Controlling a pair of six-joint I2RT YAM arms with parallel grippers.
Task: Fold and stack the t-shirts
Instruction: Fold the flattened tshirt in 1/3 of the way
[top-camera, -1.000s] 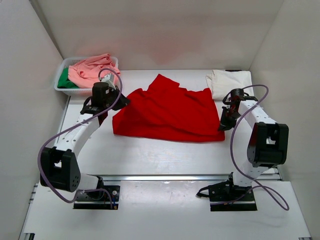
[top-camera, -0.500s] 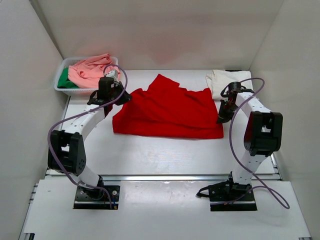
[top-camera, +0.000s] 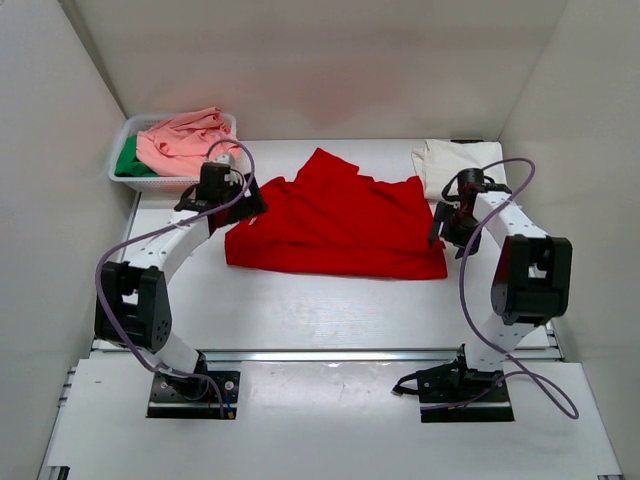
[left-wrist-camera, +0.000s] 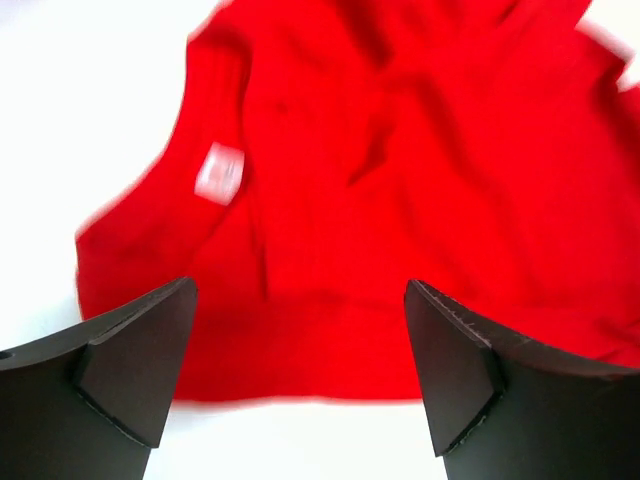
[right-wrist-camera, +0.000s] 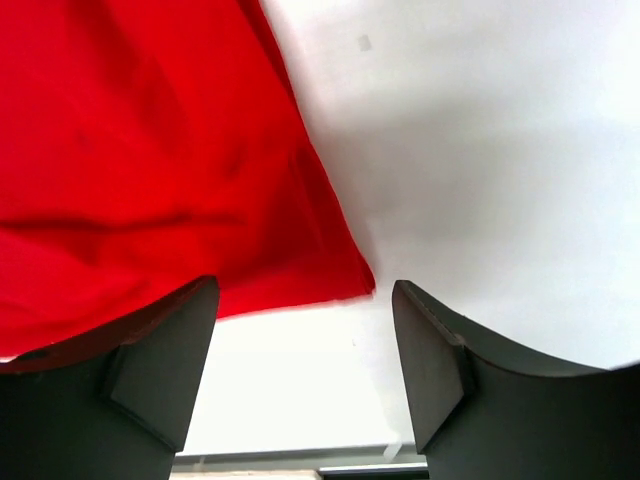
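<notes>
The red t-shirt (top-camera: 335, 222) lies rumpled on the middle of the table, also filling the left wrist view (left-wrist-camera: 400, 180) and the right wrist view (right-wrist-camera: 150, 170). My left gripper (top-camera: 245, 205) hovers at its left edge, open, with only cloth and table between its jaws (left-wrist-camera: 300, 370). At the shirt's right edge my right gripper (top-camera: 440, 225) is open and holds nothing (right-wrist-camera: 305, 360). A folded cream-white t-shirt (top-camera: 455, 165) rests at the back right. Salmon-pink (top-camera: 180, 140) and green (top-camera: 128, 160) t-shirts sit in the basket.
A white mesh basket (top-camera: 150, 183) stands at the back left corner. White walls close in the table on three sides. A metal rail (top-camera: 350, 355) runs across the near edge, just beyond the arm bases.
Both grippers have opened and let go of the red t-shirt, which now lies flat on the table. The left arm moved down a little; the right shifted slightly back.
</notes>
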